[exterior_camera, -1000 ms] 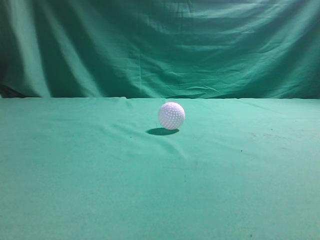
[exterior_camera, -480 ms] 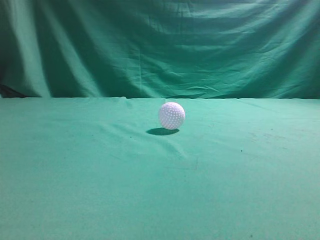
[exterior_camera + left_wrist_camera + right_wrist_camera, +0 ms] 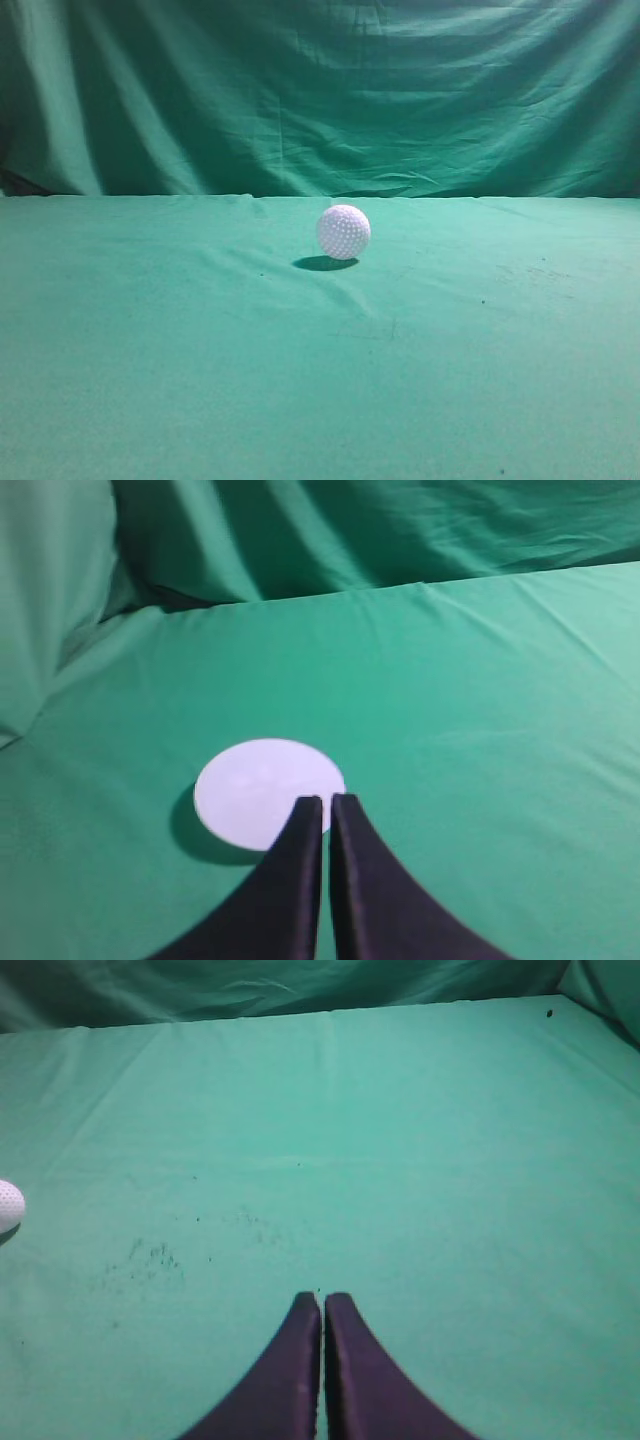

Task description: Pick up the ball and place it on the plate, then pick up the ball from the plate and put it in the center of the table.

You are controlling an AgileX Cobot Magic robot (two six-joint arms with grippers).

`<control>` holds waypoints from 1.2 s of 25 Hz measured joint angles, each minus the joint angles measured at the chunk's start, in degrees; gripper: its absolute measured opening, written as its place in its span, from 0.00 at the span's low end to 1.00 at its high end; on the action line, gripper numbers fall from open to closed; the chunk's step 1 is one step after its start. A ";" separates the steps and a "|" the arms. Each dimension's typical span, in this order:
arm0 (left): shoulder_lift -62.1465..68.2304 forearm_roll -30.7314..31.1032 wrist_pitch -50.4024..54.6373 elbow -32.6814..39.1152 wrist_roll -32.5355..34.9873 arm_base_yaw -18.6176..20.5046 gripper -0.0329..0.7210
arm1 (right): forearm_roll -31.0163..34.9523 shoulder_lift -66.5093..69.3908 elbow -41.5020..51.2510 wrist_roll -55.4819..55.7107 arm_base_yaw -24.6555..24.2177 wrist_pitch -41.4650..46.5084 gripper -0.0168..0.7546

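The white dimpled ball (image 3: 343, 231) rests on the green table (image 3: 320, 380) near its middle, free of any gripper. It also shows at the left edge of the right wrist view (image 3: 8, 1205). The round white plate (image 3: 262, 788) lies flat on the cloth in the left wrist view and holds nothing. My left gripper (image 3: 326, 802) is shut and empty, its tips over the plate's near right rim. My right gripper (image 3: 321, 1300) is shut and empty above bare cloth, well to the right of the ball. Neither gripper shows in the exterior view.
A darker green curtain (image 3: 320, 90) hangs behind the table's far edge. Faint dark specks mark the cloth (image 3: 150, 1255) between the ball and my right gripper. The plate is out of the exterior view.
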 joint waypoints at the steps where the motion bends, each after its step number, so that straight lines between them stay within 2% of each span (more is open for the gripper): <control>1: -1.19 -0.29 0.00 1.07 0.23 0.79 0.04 | 0.00 0.00 0.00 0.00 0.00 0.00 0.02; 12: -2.35 -1.66 -1.47 10.50 0.34 1.61 0.04 | -0.04 0.00 0.00 0.00 0.00 0.00 0.02; 30: -2.37 -2.94 -3.45 10.96 0.56 1.61 0.04 | -0.04 0.00 0.00 0.00 0.00 0.00 0.02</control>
